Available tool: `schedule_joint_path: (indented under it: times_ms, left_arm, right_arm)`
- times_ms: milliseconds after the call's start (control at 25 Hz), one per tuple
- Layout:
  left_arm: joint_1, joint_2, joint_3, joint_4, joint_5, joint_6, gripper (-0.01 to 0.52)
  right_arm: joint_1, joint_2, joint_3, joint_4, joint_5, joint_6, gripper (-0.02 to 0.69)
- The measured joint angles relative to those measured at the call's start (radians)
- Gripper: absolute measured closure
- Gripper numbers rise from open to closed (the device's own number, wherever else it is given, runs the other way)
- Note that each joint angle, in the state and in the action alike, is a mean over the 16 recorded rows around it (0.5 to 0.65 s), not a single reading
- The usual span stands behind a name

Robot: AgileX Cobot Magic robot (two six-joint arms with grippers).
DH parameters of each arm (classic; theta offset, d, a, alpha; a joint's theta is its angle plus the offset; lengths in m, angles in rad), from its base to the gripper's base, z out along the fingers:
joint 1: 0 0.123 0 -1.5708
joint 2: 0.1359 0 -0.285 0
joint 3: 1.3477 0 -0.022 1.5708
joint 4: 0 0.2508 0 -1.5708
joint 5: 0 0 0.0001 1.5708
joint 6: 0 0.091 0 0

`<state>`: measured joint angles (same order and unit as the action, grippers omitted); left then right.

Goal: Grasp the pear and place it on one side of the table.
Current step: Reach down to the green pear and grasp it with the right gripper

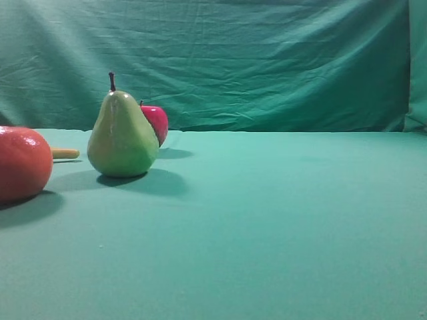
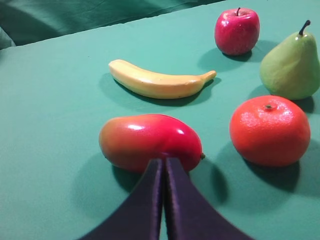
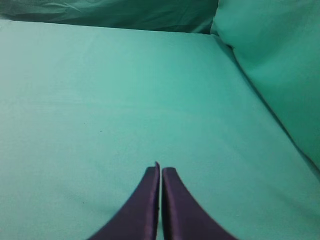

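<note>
The yellow-green pear (image 1: 123, 137) stands upright on the teal table (image 1: 267, 220) at the left, its brown stem up. It also shows in the left wrist view (image 2: 291, 67) at the far right, beside the orange-red round fruit. My left gripper (image 2: 164, 161) is shut and empty, its tips just in front of a red-yellow mango (image 2: 150, 141), well short of the pear. My right gripper (image 3: 161, 169) is shut and empty over bare cloth. Neither gripper shows in the exterior view.
A red apple (image 1: 155, 122) stands just behind the pear. A large orange-red fruit (image 1: 23, 163) lies at the left edge, a yellow banana (image 2: 160, 82) behind it. The wrinkled green backdrop (image 1: 267, 60) closes off the back and right side.
</note>
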<state>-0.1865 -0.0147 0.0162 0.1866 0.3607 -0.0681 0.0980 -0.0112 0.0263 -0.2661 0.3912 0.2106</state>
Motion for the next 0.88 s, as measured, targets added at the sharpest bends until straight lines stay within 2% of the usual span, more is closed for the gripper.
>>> schedule_joint_path:
  times_ms: [520, 720, 880]
  left_arm:
    - [0.000, 0.000, 0.000, 0.000, 0.000, 0.000, 0.514]
    - [0.000, 0.000, 0.000, 0.000, 0.000, 0.000, 0.514]
    - [0.000, 0.000, 0.000, 0.000, 0.000, 0.000, 0.514]
  right_arm:
    - [0.000, 0.038, -0.036, 0.078, -0.205, 0.113, 0.665]
    - [0.000, 0.162, -0.134, 0.105, -0.240, 0.133, 0.665]
    - [0.014, 0.311, -0.233, 0.108, -0.203, 0.114, 0.665]
